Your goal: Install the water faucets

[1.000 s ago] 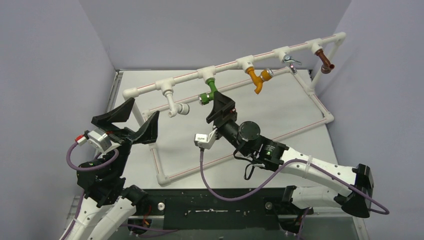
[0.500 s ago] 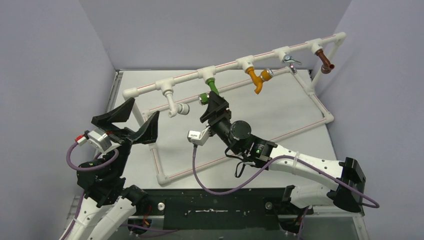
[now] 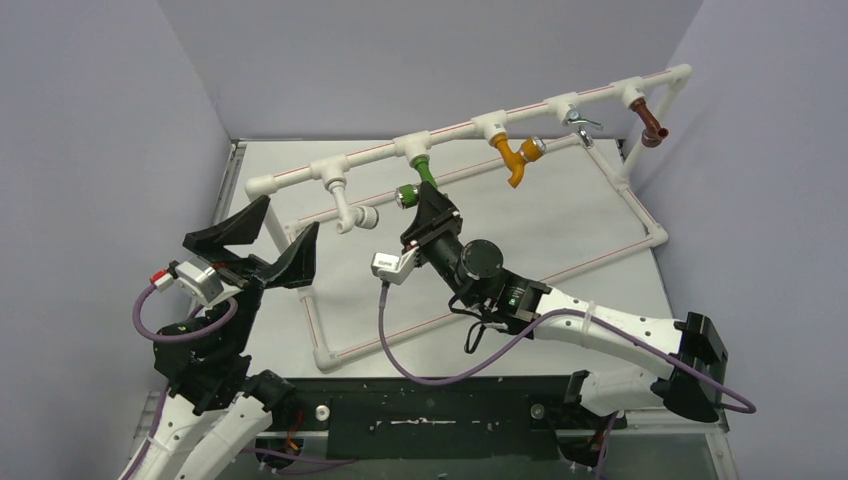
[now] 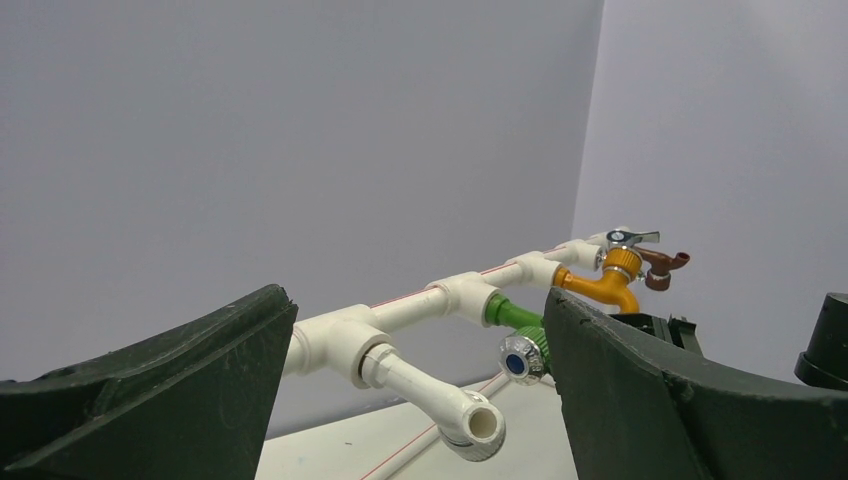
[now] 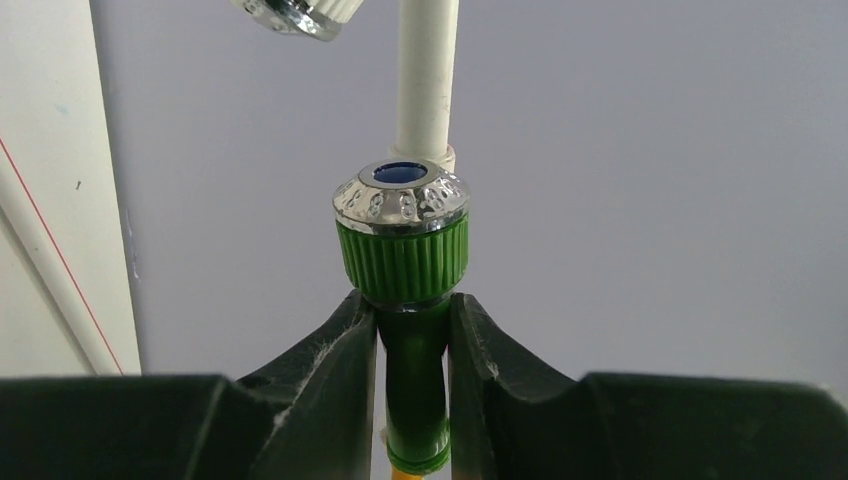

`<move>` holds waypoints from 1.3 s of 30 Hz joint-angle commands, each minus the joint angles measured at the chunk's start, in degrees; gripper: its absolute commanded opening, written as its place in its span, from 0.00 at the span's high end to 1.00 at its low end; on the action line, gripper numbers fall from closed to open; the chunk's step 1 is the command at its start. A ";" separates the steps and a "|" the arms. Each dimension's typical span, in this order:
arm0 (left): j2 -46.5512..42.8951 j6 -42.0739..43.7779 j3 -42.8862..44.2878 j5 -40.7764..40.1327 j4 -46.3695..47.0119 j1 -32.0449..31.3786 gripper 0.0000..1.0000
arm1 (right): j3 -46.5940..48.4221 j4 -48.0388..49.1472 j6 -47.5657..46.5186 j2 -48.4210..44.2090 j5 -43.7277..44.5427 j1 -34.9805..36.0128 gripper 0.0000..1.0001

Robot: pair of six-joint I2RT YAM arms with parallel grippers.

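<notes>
On the bench (image 3: 560, 215) a white pipe frame (image 3: 460, 130) is stood up. The left end effector (image 3: 287, 215) is spread wide open, empty, well apart from the pipes. The right end effector (image 5: 412, 310) is closed on the green faucet (image 5: 403, 262), which hangs from the top rail btwn the white faucet (image 3: 347, 210) and the orange faucet (image 3: 515, 155). It is pinched at the neck just under the ribbed knob (image 5: 402, 225). Light, stiff plastic is judged. The smooth neck may slip under twist, so a firm hold nr the knob is advised.

The left arm sits folded at the near left, its claw (image 3: 288, 216) raised with fingers spread wide. The right arm stretches from the near right toward the far middle, its claw (image 5: 415, 318) pinched onto the green faucet (image 5: 404, 262).
</notes>
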 commanded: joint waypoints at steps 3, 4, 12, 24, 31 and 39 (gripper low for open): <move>-0.25 0.38 0.70 -0.43 1.10 -0.40 0.06 | 1.46 10.46 13.13 0.02 0.28 0.26 1.00; -0.25 0.38 0.66 -0.44 1.10 -0.40 0.06 | 0.91 12.65 15.66 0.02 0.30 0.49 1.00; -0.25 0.36 0.73 -0.36 1.18 -0.40 0.06 | -2.18 27.98 39.30 0.97 3.31 2.09 1.00; -0.77 0.47 0.72 -0.53 1.10 -0.40 0.06 | -0.97 38.25 74.21 2.13 15.34 1.80 1.00; -1.03 0.61 0.66 -0.71 1.15 -0.73 0.06 | 0.79 37.24 76.95 2.59 15.73 1.49 1.00; -1.30 0.73 0.57 -0.89 1.11 -0.84 0.06 | 1.16 30.51 71.73 -1.38 11.16 1.38 1.00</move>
